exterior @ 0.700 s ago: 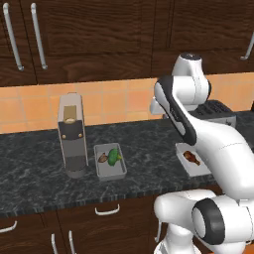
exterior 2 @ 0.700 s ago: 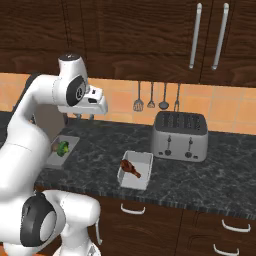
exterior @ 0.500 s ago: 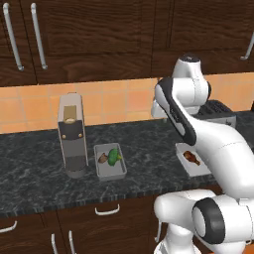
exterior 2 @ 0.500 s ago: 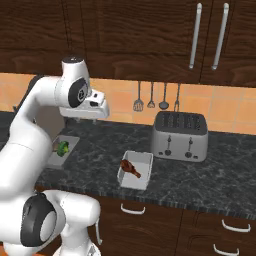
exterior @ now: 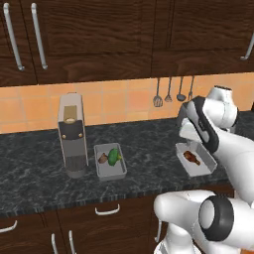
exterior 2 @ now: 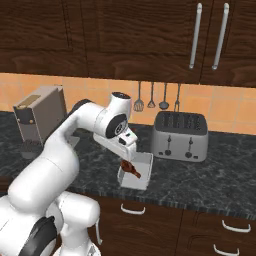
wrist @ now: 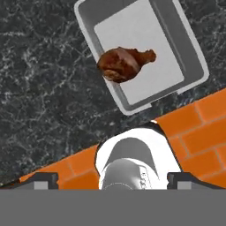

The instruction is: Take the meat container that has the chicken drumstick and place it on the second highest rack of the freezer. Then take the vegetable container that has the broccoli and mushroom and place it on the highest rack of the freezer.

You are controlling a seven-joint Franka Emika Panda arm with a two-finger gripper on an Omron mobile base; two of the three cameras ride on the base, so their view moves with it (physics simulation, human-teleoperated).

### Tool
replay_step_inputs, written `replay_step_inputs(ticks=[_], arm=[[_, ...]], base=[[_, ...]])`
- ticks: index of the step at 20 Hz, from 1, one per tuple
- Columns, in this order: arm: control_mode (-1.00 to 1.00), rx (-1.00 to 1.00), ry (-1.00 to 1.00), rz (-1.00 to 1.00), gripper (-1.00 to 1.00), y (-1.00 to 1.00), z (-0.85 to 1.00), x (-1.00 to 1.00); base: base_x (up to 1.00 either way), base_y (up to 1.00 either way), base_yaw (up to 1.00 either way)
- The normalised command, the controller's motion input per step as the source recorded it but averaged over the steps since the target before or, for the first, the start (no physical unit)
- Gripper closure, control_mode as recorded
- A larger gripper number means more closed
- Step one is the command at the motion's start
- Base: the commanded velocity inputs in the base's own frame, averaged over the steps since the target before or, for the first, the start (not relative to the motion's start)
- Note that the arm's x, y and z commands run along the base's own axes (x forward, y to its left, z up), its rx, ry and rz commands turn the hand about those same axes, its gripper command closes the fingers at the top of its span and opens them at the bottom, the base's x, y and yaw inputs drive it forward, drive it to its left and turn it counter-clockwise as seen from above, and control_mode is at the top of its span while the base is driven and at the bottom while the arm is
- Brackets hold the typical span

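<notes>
Nothing is stowed yet: the meat container with the chicken drumstick sits on the counter at twelve o'clock of the gripper (fingers parted, empty), while the vegetable container waits untouched by the coffee machine.

No readable text, label, brand, number or sign is showing anywhere in these views. The coffee machine, the toaster, the cabinet doors and the two trays are all showing plain, unmarked surfaces.
</notes>
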Motion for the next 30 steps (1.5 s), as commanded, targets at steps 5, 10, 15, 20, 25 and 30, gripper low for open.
replay_step_inputs(ticks=[5, 10, 15, 20, 25, 30], arm=[[-1.0, 0.21, 0.23, -0.32, -1.0, -1.0, -0.88, 0.27], [-1.0, 0.14, 0.14, -0.39, -1.0, -0.87, -0.39, 0.03], [-1.0, -0.09, 0.07, -0.05, -1.0, -0.05, -0.59, 0.13], [-1.0, -0.05, 0.04, 0.0, -1.0, -0.01, -0.61, 0.1], [-1.0, 0.0, -0.02, -0.06, -1.0, -0.02, -0.19, 0.14], [-1.0, 0.0, 0.0, -0.04, 1.0, 0.0, -0.06, 0.08]], base=[[0.0, 0.0, 0.0], [0.0, 0.0, 0.0], [0.0, 0.0, 0.0], [0.0, 0.0, 0.0], [0.0, 0.0, 0.0], [0.0, 0.0, 0.0]])
